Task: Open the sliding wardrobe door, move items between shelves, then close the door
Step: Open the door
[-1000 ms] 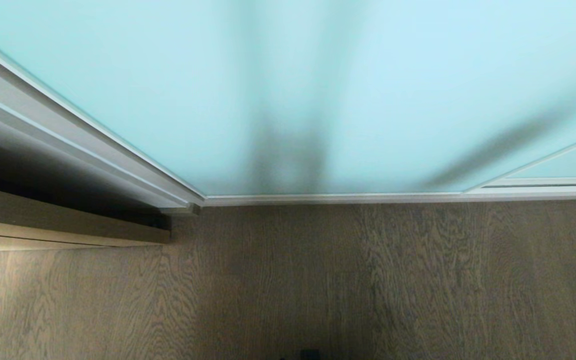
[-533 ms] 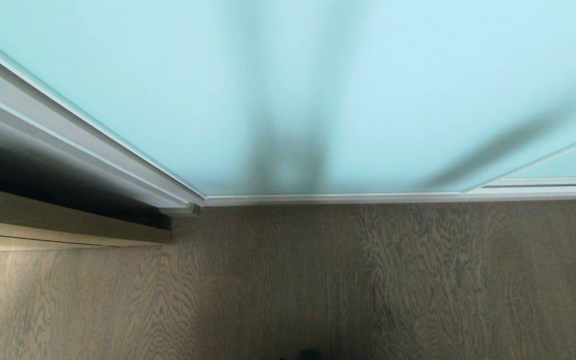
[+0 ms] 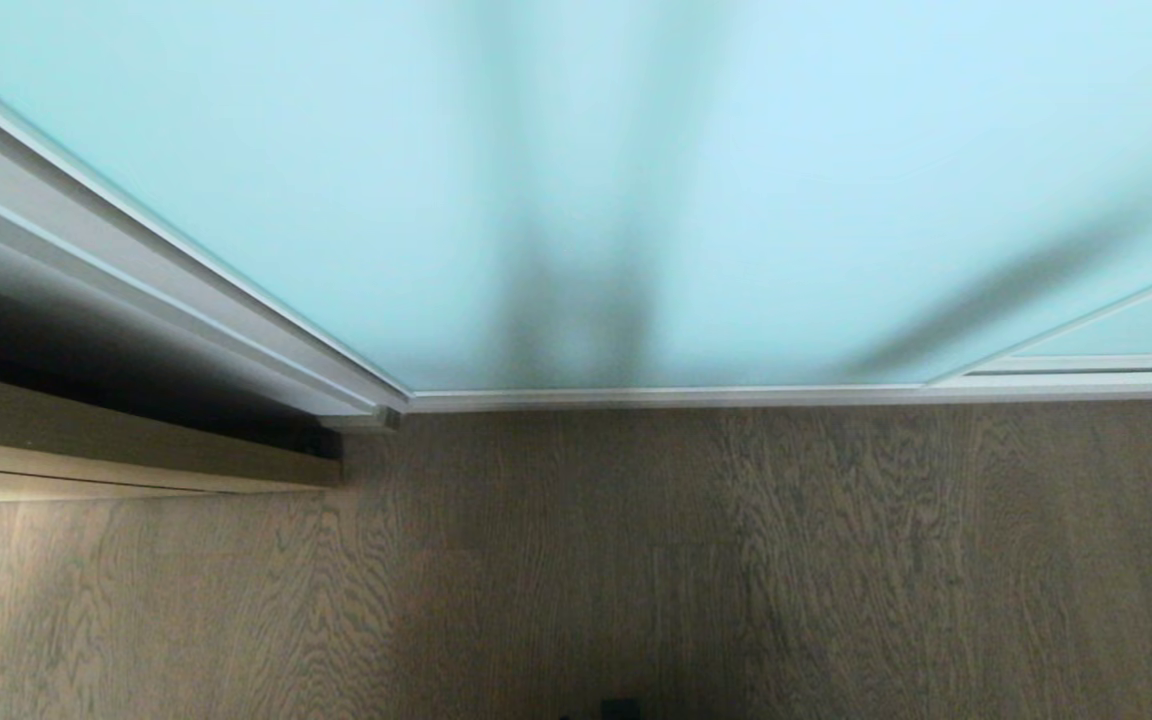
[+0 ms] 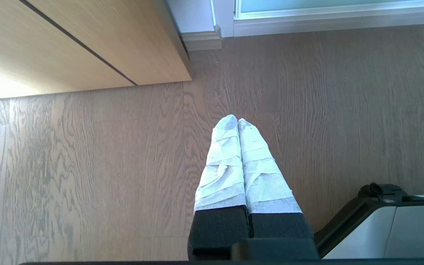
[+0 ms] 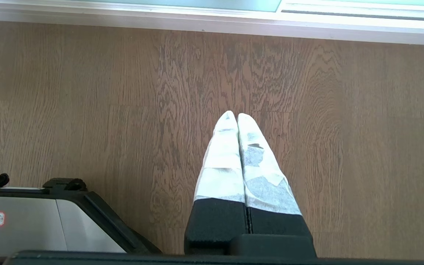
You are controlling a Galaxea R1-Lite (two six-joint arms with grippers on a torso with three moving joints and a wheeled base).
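Observation:
The sliding wardrobe door (image 3: 636, 170), frosted pale blue-green glass in a thin white-silver frame, fills the upper head view and stands closed before me. Its bottom rail shows in the left wrist view (image 4: 326, 14) and the right wrist view (image 5: 197, 16). Neither arm appears in the head view. My left gripper (image 4: 237, 119) hangs over the wood floor, its tape-wrapped fingers pressed together and empty. My right gripper (image 5: 233, 115) hangs the same way, shut and empty. The items and the shelves are hidden behind the door.
A light wood cabinet front (image 4: 87, 44) juts out at the door's left end, also seen low at the left of the head view (image 3: 136, 450). A second glass panel (image 3: 1126, 330) overlaps at the right. Brown wood-grain floor (image 3: 576, 560) lies below; my base (image 5: 31, 217) shows beside each gripper.

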